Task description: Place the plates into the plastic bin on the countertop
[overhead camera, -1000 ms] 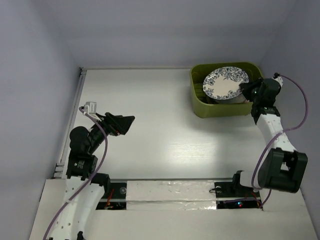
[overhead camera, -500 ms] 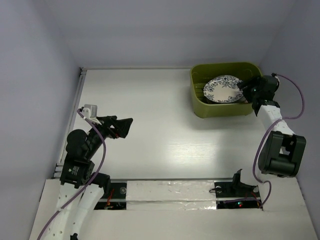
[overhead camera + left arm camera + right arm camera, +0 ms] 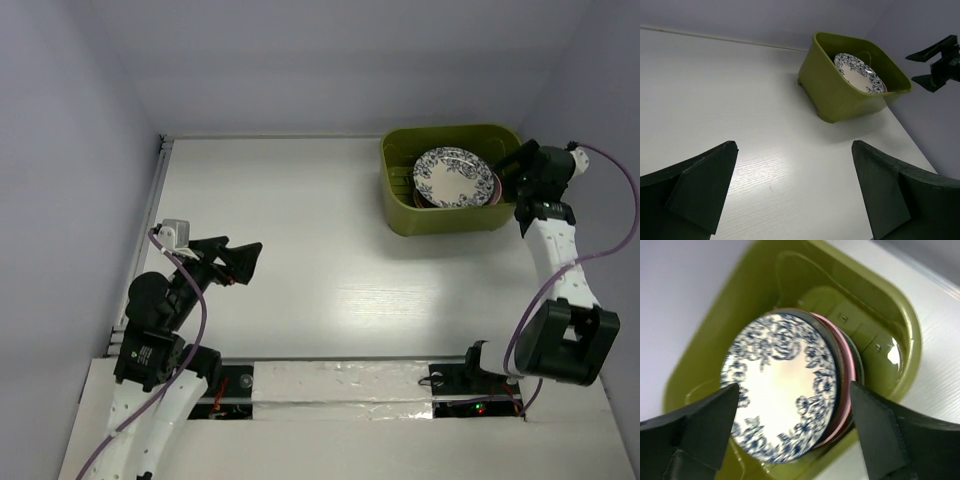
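The olive-green plastic bin stands at the far right of the white countertop. Inside it the plates lie stacked and slightly tilted: a blue-white floral plate on top, a pink rim and a dark rim under it. My right gripper hovers open over the bin's right edge, holding nothing. The right wrist view shows the floral plate and pink rim below my right gripper. My left gripper is open and empty over the near-left countertop, far from the bin.
Pale lilac walls close in the countertop at the back and both sides. A metal rail runs along the left edge. A taped white strip lies at the near edge between the arm bases. The right gripper shows in the left wrist view.
My right gripper opened and let go of the floral plate, which settled onto the stack in the bin; the gripper drew back to the right. The left arm stayed nearly still at the near left.
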